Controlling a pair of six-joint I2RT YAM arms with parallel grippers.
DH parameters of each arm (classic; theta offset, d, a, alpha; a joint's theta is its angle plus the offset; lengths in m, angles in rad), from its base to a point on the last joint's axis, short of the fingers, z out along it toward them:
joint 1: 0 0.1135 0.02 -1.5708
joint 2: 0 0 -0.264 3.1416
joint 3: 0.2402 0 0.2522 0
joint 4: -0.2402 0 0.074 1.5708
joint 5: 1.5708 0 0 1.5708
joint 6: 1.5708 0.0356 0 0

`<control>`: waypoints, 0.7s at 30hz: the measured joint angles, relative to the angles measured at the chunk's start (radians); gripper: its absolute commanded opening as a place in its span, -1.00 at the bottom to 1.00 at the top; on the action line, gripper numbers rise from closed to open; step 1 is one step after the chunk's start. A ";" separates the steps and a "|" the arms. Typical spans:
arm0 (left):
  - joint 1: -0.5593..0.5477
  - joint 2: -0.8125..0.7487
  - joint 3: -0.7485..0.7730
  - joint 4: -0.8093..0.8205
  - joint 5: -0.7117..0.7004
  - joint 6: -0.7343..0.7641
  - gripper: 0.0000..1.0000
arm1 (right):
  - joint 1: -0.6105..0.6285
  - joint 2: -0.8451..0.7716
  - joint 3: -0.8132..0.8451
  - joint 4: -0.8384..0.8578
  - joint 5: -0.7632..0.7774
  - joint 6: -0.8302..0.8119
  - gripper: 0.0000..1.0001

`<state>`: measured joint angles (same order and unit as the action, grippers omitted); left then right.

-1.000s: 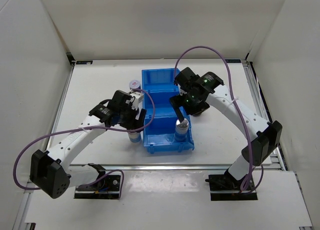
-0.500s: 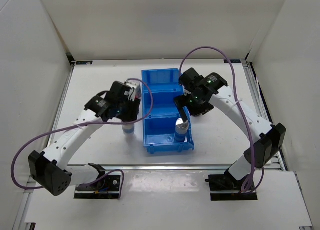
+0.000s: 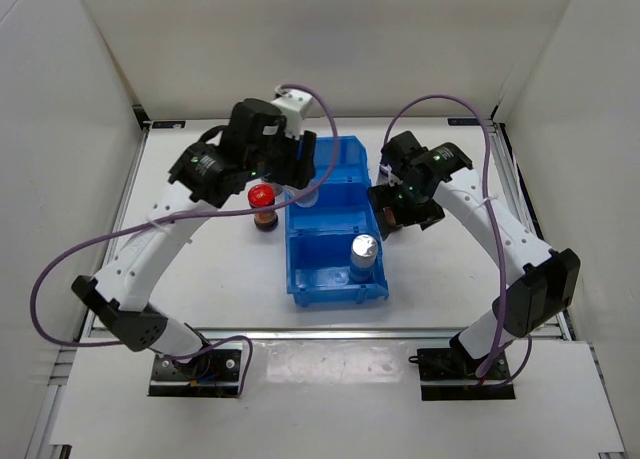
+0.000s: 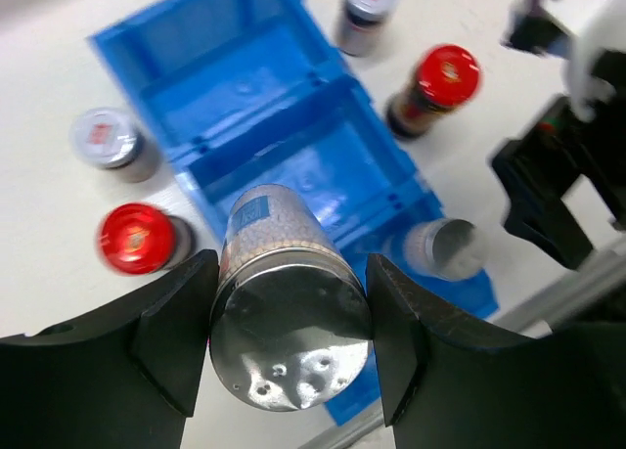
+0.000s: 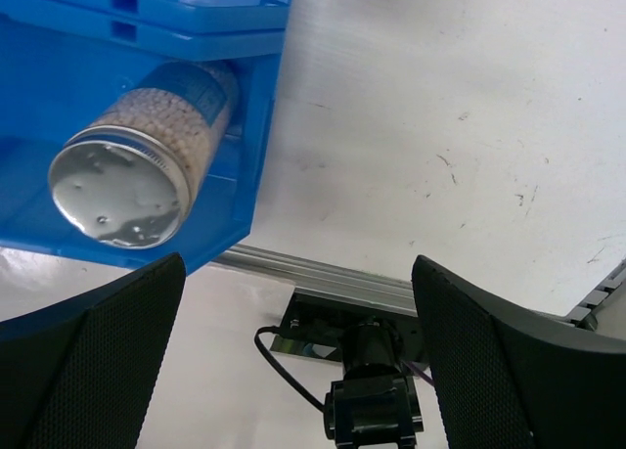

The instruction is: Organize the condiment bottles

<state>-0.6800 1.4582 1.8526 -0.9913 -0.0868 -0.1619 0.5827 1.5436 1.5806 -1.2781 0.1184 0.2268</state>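
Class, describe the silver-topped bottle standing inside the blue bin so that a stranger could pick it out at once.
Start at the blue bin in the middle of the overhead view. In its compartment nearest the robot, toward the right wall, stands a silver-topped bottle. It alone rests in the bin; its silver-topped twin is clamped in the left gripper above.

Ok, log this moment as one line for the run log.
left gripper: shut on silver-topped bottle over blue bin | right gripper: open, empty | other silver-topped bottle: standing in bin's near compartment

Four small bottles about blue bin
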 measured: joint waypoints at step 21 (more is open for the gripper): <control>-0.162 -0.026 -0.594 0.211 0.026 -0.038 -0.79 | -0.028 -0.023 -0.034 0.010 0.011 -0.002 1.00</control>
<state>-0.8417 1.4326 1.2587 -0.7799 -0.0608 -0.2001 0.5545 1.5208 1.5463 -1.2686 0.1291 0.2253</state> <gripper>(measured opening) 0.689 0.998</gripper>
